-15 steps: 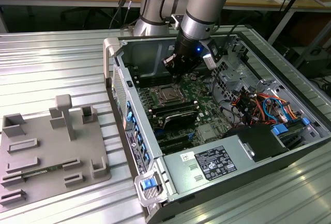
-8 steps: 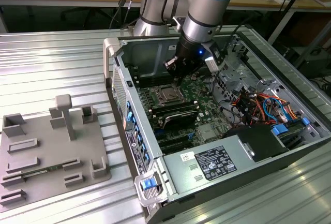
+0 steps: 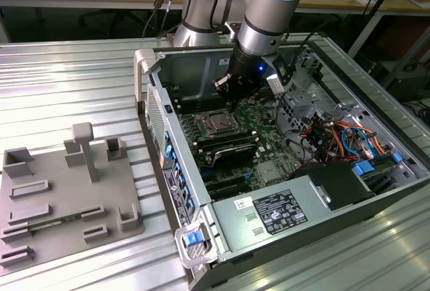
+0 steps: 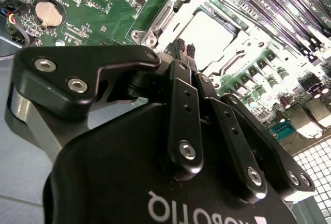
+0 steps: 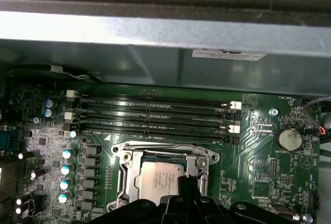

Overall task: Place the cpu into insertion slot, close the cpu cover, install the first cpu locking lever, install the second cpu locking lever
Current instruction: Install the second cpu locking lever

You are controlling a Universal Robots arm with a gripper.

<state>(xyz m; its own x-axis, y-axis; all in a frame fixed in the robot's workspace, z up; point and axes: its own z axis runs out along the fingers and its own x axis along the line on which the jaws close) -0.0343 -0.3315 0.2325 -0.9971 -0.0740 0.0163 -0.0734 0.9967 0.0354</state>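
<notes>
The gripper [image 4: 185, 48] hangs just above the socket with its fingertips [image 4: 180, 44] pinched almost together, nothing visibly between them. The cpu [image 5: 159, 181] already lies flat in the insertion slot [image 5: 127, 178], its silvery-grey top bare and square to the rim, and the cpu cover [image 5: 161, 150] appears down, framing it. By my judgement the work stands at the locking levers; the next move calls for a fine, firm push on a thin lever beside the frame. Around the socket lie green motherboard [image 5: 258, 157], memory slots [image 5: 155, 115] and a coin battery [image 5: 288, 139], inside the open computer case [image 3: 336, 200] on the worktop [image 3: 67, 69].
</notes>
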